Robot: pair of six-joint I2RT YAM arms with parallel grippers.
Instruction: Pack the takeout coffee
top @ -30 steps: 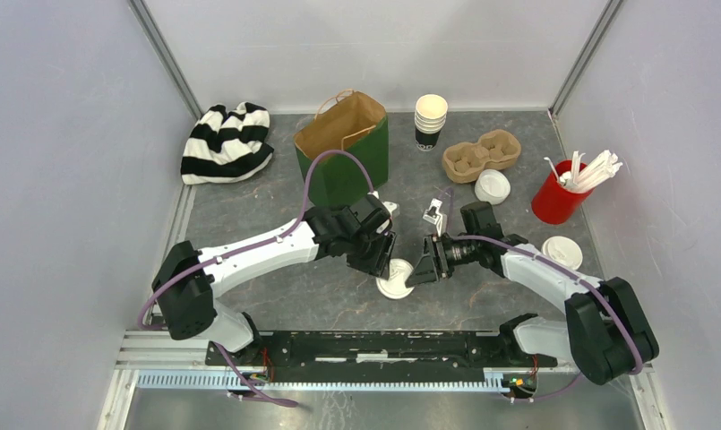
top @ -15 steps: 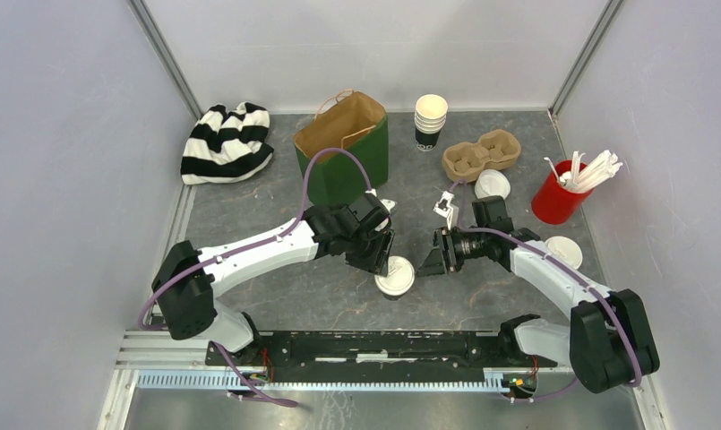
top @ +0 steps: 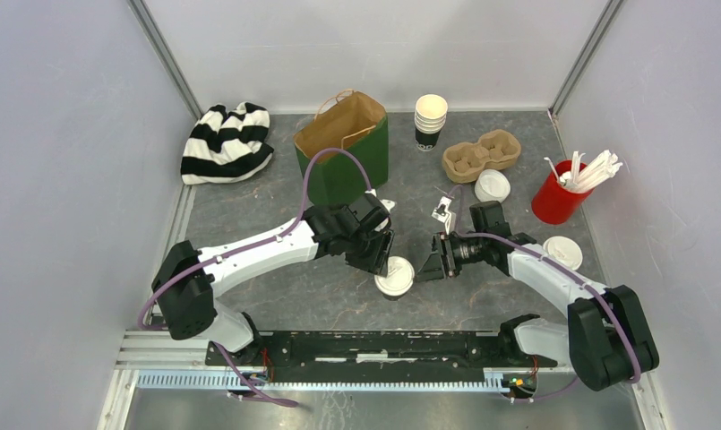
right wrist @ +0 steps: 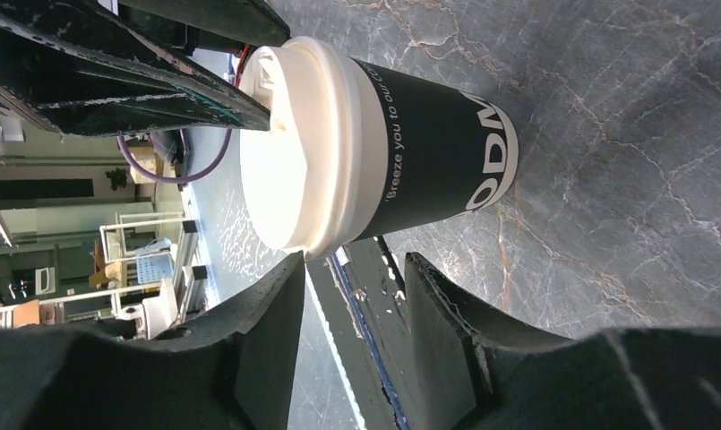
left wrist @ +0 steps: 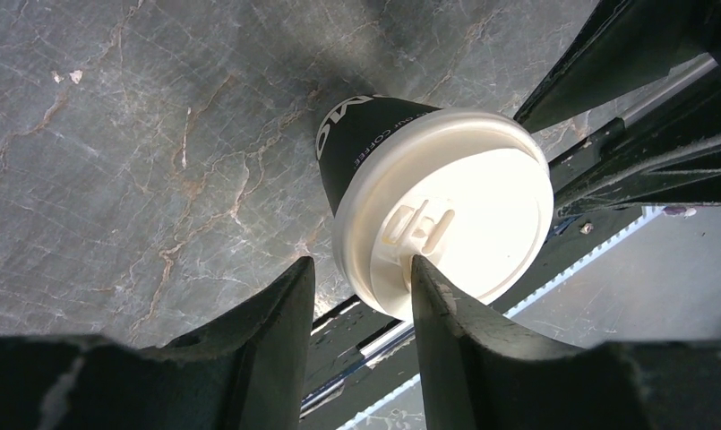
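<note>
The dark paper cup [right wrist: 428, 152] with white lettering and a white lid [left wrist: 464, 197] stood upright on the surface [right wrist: 625, 134]. The left claw [left wrist: 361, 267] and right claw [right wrist: 355, 262] both gaped, empty.

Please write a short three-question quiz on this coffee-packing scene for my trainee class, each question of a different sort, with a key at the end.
1. True or false: the coffee cup in front of the left gripper and the right gripper has its lid on.
2. Multiple choice: the paper bag is A. upright and open at the top, B. lying on its side, C. folded flat.
3. Short answer: how many loose lids lie on the table?

Key: 1 true; 2 A; 3 two.
</note>
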